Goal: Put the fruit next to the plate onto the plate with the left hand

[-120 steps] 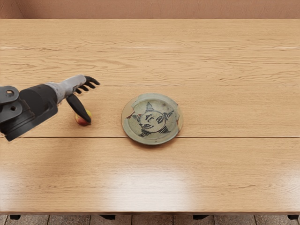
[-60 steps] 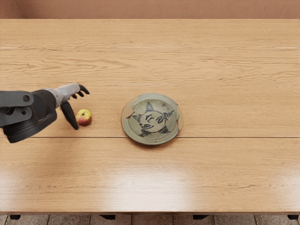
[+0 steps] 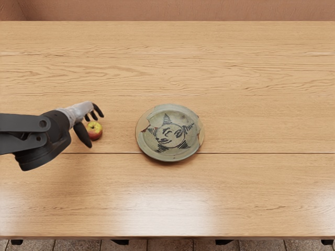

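While my left hand reaches in from the desk's left side, I see its fingers spread open and gripping nothing. The thumb lies just left of the fruit and the other tips just behind it; I cannot tell whether they touch. The fruit rests on the desk, left of the plate, apart from its rim.

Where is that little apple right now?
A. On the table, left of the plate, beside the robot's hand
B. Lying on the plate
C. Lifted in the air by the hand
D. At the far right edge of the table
A: the apple sits on the table to the left of the plate, with the open left hand right beside it.
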You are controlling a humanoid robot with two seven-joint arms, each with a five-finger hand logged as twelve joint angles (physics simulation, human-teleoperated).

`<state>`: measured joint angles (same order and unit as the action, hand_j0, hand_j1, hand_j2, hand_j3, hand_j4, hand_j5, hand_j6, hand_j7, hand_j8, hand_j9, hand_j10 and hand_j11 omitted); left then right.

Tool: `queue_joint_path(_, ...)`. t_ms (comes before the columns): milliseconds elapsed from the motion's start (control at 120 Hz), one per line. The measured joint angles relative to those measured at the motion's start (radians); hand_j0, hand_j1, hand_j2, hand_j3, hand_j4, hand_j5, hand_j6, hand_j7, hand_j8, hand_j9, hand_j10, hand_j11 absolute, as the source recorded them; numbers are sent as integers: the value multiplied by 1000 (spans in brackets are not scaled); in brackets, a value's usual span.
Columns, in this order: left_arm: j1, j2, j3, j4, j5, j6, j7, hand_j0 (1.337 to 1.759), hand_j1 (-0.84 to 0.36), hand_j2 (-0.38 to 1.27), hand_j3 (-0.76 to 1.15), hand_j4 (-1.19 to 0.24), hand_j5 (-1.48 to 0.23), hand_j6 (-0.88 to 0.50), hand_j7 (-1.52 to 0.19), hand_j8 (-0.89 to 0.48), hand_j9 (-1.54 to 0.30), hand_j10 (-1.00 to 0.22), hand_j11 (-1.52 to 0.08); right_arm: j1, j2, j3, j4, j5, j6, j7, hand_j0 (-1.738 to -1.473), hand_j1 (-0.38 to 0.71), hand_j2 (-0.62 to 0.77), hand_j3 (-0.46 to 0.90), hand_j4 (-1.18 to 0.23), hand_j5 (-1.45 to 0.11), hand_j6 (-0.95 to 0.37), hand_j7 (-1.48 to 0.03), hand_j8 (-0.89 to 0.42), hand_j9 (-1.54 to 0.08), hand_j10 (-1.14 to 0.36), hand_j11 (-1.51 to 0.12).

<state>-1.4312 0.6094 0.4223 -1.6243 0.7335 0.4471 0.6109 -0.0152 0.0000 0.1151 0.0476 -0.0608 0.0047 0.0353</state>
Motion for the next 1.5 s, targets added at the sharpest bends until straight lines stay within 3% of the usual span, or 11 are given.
queue_joint_path(292,23,-70,3,74,4,1,0,1658,-199,94,0,-462,-594,-459,-594,-460,-596,-461,-596,-2,0,0,-1,-1,0,0,-1658,-303,-7,0,-39,-50,-39,-50,-39,-50,-39,-50)
queue_joint_path(700,67,-86,3,130,34,38,0,1653,-212,94,0,-558,-727,-484,-737,-501,-745,-549,-745,-2,0,0,-1,-1,0,0,-1658,-303,-8,0,-39,-50,-39,-50,-39,-50,-39,-50)
queue_joint_path(1050,67,-85,1,136,35,65,0,1652,-273,382,0,-736,-983,-447,-986,-446,-993,-732,-994,-1,0,0,-1,-1,0,0,-1658,-303,-7,0,-39,-50,-39,-50,-39,-50,-39,-50)
queue_joint_path(1308,52,-79,-4,130,30,80,0,1651,-350,505,0,-646,-1114,-351,-1089,-359,-1078,-790,-1079,-1,0,0,-1,-1,0,0,-1658,-303,-7,0,-39,-50,-39,-50,-39,-50,-39,-50)
queue_joint_path(1500,-23,-85,-18,111,27,82,1,1651,-419,612,0,-605,-1161,-298,-1114,-317,-1093,-806,-1095,-1,0,0,-1,-1,0,0,-1658,-303,-7,0,-39,-50,-39,-50,-39,-50,-39,-50)
